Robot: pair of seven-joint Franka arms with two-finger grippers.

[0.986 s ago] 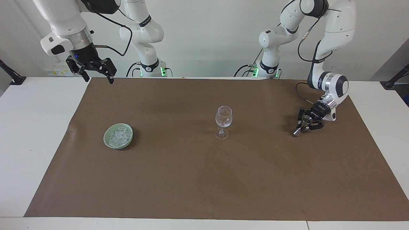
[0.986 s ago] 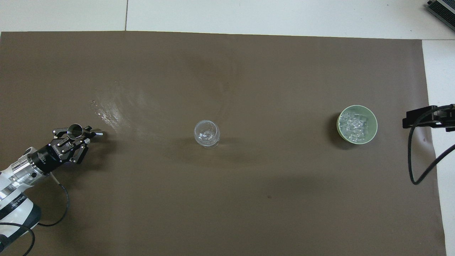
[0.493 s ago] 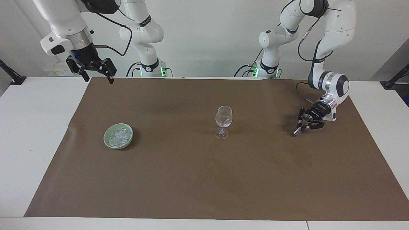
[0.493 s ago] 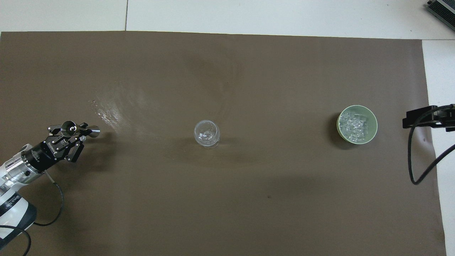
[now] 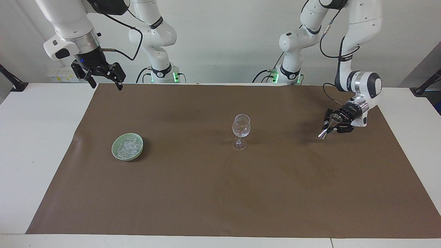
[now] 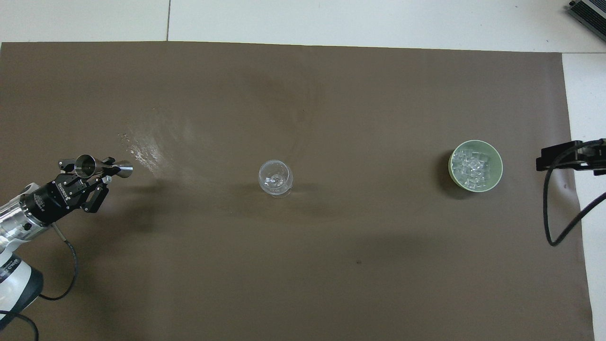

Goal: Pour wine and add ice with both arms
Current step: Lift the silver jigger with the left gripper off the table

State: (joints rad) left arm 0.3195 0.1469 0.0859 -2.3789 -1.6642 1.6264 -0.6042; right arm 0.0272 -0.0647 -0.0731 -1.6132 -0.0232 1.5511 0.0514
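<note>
Overhead view: ice (image 6: 470, 164) in green bowl (image 6: 493, 177); left gripper (image 6: 90, 171) clamping jigger (image 6: 97, 165); right gripper (image 5: 103, 78) wide.

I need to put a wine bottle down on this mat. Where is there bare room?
The brown paper mat is bare between the clear stemmed wine glass and the pale green bowl of ice cubes, and across the whole stretch farther from the robots than both. Only the left arm's end is busy, where the left tool holds a steel jigger.

Overhead view: right gripper (image 6: 570, 157) cut off by the frame edge. Wine glass (image 5: 241, 131) contents too small to determine.
</note>
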